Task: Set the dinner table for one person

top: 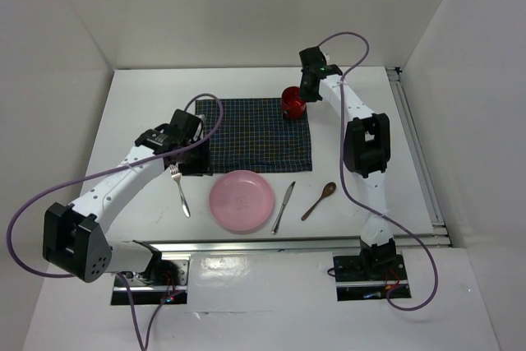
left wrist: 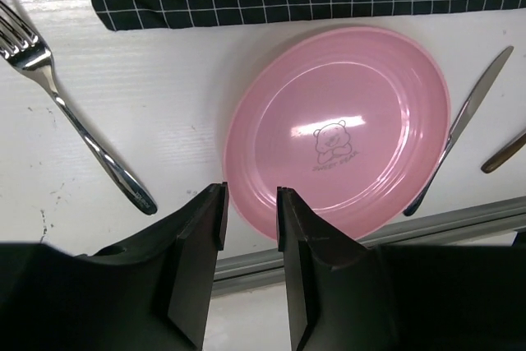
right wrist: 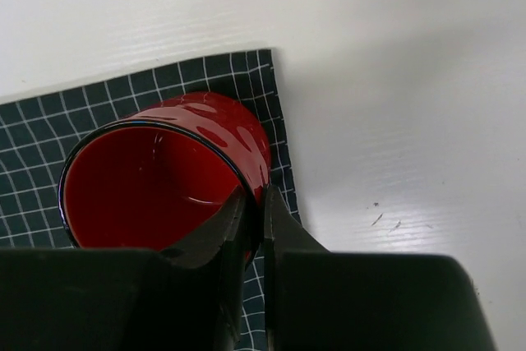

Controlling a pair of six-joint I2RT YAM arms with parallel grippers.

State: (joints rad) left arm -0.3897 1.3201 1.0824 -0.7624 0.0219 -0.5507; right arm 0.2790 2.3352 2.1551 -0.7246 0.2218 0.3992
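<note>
The white surface (top: 148,96) fills the middle of the top view, walled in white on three sides, with both arm bases at its near edge. A dark checked placemat (top: 255,133) lies flat at its centre.

A red cup (top: 292,103) stands upright on the mat's far right corner. The right pincer (right wrist: 255,200) is closed on the cup's wall at the rim, with one finger inside and one outside. The cup's inside is glossy red.

Just off the mat's near edge sits a pink plate (top: 241,201) with a small bear printed in its middle. A fork (top: 180,193) lies to its left, tines pointing away from the bases. A knife (top: 283,206) lies just right of the plate, and a spoon (top: 318,201) lies right of the knife, both at a slant and apart from each other.

The left pincer (left wrist: 251,203) hangs by the mat's near left corner, close to the fork's tines. Its jaws stand partly apart with nothing between them.
</note>
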